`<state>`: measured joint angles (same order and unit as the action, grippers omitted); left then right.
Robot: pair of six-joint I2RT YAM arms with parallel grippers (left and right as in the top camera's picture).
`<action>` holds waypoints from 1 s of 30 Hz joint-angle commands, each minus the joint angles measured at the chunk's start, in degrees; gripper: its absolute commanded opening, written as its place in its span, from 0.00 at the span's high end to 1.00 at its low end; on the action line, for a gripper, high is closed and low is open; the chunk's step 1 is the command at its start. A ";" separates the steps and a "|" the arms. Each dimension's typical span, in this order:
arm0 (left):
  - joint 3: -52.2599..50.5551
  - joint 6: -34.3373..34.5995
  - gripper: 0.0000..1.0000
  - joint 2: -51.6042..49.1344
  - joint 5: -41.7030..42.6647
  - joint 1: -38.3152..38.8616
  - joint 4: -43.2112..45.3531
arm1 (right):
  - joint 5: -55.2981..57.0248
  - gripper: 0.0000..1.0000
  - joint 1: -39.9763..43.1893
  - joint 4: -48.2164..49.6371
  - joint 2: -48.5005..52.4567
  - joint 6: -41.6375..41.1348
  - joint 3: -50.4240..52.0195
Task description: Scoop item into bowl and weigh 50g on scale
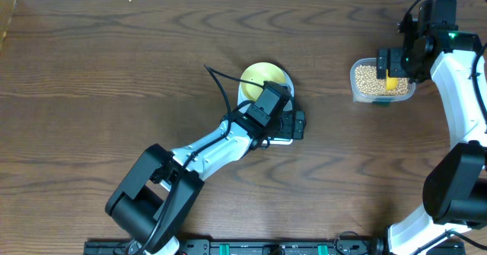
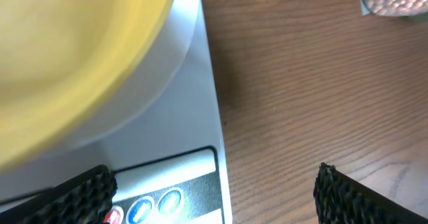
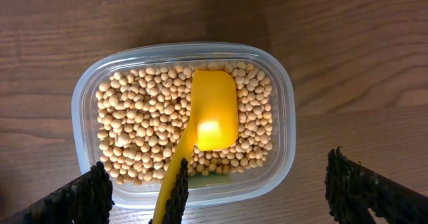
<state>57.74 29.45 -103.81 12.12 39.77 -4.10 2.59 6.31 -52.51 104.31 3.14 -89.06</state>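
Reaching up from the near left edge of the table (image 1: 91,72), the left arm (image 1: 209,147) ends over the scale (image 2: 197,97) and hides most of it from overhead. The bowl (image 1: 261,75) sits on the scale, toward its far end, and its pale yellow rim shows beyond the arm. The left gripper (image 2: 214,177) hangs over the scale's near end, jaws spread wide with nothing between them. In the left wrist view one ribbed black finger (image 2: 80,194) sits over the scale's front strip, and the other is over wood just right of the scale. That view also shows the bowl's wall on the white platform and, nearer the front edge, a grey display (image 2: 184,169) whose reading cannot be made out. Beside the display are round buttons (image 2: 170,198), two blue and one red, the red one half hidden by the finger. Well to the right of the scale, and a little farther back, stands the tub (image 1: 356,87), clear plastic, apart from both scale and bowl. The beans (image 3: 134,130) fill it in a tan layer. The scoop (image 3: 214,114) lies in the tub, its yellow head among the beans and its handle slanting toward the near rim. The right gripper (image 3: 217,167) hovers above the tub, far right of the scale, jaws wide apart and pinching nothing. Whether the handle touches a finger cannot be told.
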 commanded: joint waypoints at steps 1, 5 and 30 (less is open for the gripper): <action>-3.37 -2.27 0.02 -6.36 1.92 -1.09 -1.03 | 0.46 0.01 0.74 0.04 0.17 -0.31 0.20; -3.37 -4.17 0.02 -6.34 4.07 -1.16 -0.09 | 0.46 0.01 0.74 0.04 0.17 -0.31 0.20; -4.07 -11.85 0.02 18.08 -13.11 -1.55 -30.91 | 0.46 0.01 0.74 0.04 0.17 -0.31 0.20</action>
<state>54.24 18.94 -85.30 8.16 38.98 -33.69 2.59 6.31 -52.51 104.31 3.14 -89.06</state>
